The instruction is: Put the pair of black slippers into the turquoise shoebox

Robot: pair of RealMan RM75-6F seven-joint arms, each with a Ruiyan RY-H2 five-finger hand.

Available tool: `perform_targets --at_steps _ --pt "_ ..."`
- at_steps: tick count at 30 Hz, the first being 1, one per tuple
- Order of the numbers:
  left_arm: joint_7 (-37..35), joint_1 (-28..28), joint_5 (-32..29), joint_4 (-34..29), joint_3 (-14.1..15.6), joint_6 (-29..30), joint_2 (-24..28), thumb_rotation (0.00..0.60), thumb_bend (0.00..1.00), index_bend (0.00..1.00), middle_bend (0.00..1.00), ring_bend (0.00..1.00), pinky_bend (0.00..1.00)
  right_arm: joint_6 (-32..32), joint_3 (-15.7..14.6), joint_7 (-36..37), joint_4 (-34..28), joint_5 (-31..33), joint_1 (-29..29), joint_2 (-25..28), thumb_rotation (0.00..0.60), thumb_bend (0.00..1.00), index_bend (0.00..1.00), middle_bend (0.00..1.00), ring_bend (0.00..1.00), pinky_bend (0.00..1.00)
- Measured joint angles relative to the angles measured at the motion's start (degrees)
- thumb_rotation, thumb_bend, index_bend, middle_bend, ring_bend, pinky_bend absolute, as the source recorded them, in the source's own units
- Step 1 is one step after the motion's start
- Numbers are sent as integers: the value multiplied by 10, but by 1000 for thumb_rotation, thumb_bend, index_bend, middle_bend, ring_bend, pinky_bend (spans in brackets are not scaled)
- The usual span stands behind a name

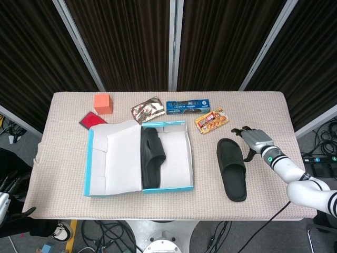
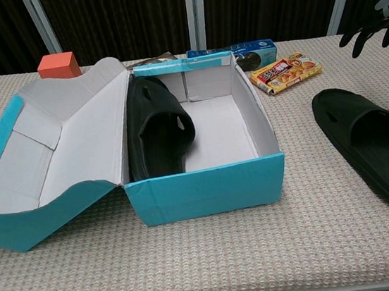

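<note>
At the far left edge of the head view, near 8 o'clock off the counter [image 1: 63,153], dark fingertips of the left hand [image 1: 18,213] show, but whether they are apart or together cannot be told. On the counter toward 10 o'clock sit an orange block [image 1: 103,103] and, just beside it at its 7 o'clock, a red packet [image 1: 91,120]. The turquoise shoebox [image 1: 174,188] lies open left of centre, its lid [image 1: 115,157] folded out to the 9 o'clock side. One black slipper [image 1: 152,158] stands on edge inside the shoebox, leaning against the left wall next to the lid hinge; the rest of the box floor is bare white. Behind the shoebox at 12 o'clock lie a shiny foil pouch [image 1: 147,110], a blue biscuit box [image 1: 188,107] and, toward 1 o'clock, an orange snack packet [image 1: 211,120]. The second black slipper [image 1: 232,168] lies flat on the counter at 3 o'clock of the shoebox, well apart from it, its toe end pointing to 12 o'clock. The right hand [image 1: 256,141] hovers just beside that slipper at its 2 o'clock, fingers spread apart and holding nothing; in the chest view only its dark fingers [image 2: 368,29] show at the right edge, above the counter.
</note>
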Motion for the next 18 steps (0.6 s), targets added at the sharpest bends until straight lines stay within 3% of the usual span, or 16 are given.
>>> perform_targets --at_steps 11,18 --pt "-10 0 3 5 3 0 1 600 0 126 189 35 122 63 -103 -156 -19 194 108 -58 600 0 68 119 0 133" --pt "-26 1 2 8 7 -3 4 600 0 126 189 35 128 76 -141 -208 -26 277 156 -93 600 0 52 107 0 124"
